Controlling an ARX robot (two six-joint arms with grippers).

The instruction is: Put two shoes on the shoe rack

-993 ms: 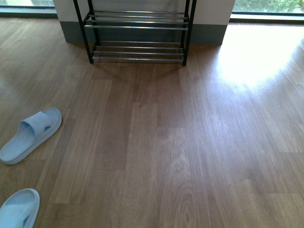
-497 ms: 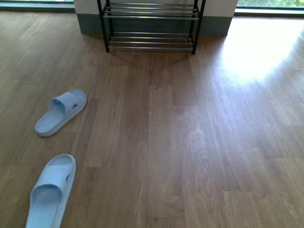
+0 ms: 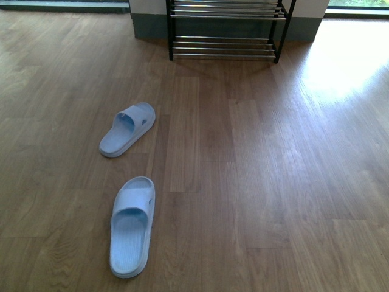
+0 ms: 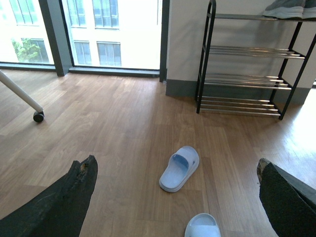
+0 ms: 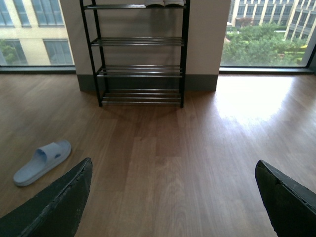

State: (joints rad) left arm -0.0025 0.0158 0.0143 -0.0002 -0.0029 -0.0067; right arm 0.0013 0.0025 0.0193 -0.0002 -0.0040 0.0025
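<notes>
Left of centre on the brown wooden plank floor (image 3: 273, 182) lie two pale blue moulded slide slippers, the nearer slipper (image 3: 132, 226) apart from the farther slipper (image 3: 127, 129). Further right and well beyond them, the black-framed, chrome-barred shoe rack (image 3: 222, 42) stands against the wall. The left gripper (image 4: 175, 162) and the right gripper (image 5: 174, 163) gape wide, empty.

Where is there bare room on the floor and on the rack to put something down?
The floor is bare to the right of the far slipper and the near slipper, all the way to the rack. The rack's three lower tiers are bare too. Its top tier already holds something grey. Only the left side of the floor, with the slippers, is crowded.
</notes>
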